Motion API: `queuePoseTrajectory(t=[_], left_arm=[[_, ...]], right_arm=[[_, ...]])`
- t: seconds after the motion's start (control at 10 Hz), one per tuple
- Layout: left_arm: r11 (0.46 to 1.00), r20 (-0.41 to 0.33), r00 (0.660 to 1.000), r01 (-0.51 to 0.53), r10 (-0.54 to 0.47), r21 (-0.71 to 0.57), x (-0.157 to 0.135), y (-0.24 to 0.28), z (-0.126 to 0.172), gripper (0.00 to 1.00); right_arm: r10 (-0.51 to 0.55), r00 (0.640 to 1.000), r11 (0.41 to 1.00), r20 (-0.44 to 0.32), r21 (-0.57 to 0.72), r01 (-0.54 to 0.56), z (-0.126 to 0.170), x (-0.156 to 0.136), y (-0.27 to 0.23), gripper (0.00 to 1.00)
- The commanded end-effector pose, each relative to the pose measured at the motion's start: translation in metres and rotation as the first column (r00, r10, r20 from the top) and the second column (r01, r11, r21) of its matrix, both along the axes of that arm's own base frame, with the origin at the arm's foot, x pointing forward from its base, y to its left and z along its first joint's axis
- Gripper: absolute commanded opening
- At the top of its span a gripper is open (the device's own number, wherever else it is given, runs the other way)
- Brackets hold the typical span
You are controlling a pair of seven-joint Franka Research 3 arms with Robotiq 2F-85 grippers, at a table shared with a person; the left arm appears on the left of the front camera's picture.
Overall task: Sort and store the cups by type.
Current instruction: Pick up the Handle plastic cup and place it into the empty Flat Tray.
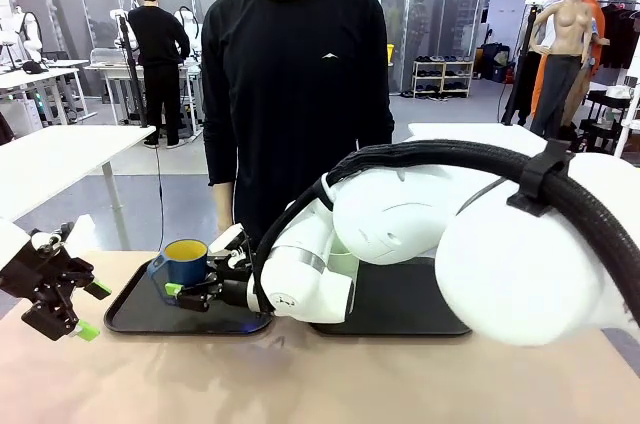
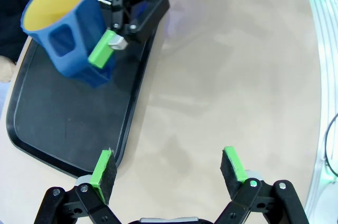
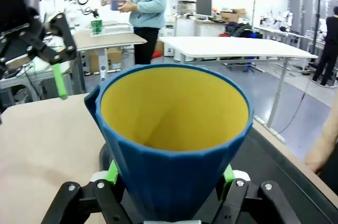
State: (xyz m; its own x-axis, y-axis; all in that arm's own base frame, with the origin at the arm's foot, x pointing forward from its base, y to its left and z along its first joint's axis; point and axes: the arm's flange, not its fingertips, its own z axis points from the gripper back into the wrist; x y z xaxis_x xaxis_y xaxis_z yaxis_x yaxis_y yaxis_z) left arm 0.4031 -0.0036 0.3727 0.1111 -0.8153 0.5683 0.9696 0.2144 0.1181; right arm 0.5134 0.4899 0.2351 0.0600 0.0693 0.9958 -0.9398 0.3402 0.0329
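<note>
the right gripper (image 1: 190,291) is clamped on the dark-blue mug (image 1: 184,261) over the left black tray (image 1: 135,314), placing seems underway, so next it likely lowers and lets go, while the left gripper (image 1: 88,311), at nine o'clock, hangs spread

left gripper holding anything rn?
No. In the left wrist view the left gripper is open over bare table, beside the black tray.
</note>
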Motion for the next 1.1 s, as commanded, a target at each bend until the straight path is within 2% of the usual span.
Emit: queuePoseTrajectory(t=[0.0, 0.4, 0.6, 1.0], left_arm=[[1.0, 0.008, 1.0, -0.009, 0.008, 0.017, 0.0, 0.0, 0.0, 1.0], [1.0, 0.008, 1.0, -0.009, 0.008, 0.017, 0.0, 0.0, 0.0, 1.0], [1.0, 0.008, 1.0, -0.009, 0.008, 0.017, 0.0, 0.0, 0.0, 1.0], [1.0, 0.008, 1.0, -0.009, 0.008, 0.017, 0.0, 0.0, 0.0, 1.0]], right_arm=[[-0.083, 0.996, 0.996, 0.043, -0.036, 0.084, -0.016, -0.014, 0.014, 0.77], [-0.106, 0.993, 0.991, 0.047, -0.075, 0.11, -0.019, -0.019, 0.023, 0.77], [-0.086, 0.996, 0.993, 0.035, -0.079, 0.088, -0.023, -0.024, 0.03, 0.77], [-0.11, 0.994, 0.989, 0.009, -0.097, 0.11, -0.034, -0.03, 0.028, 0.77]])
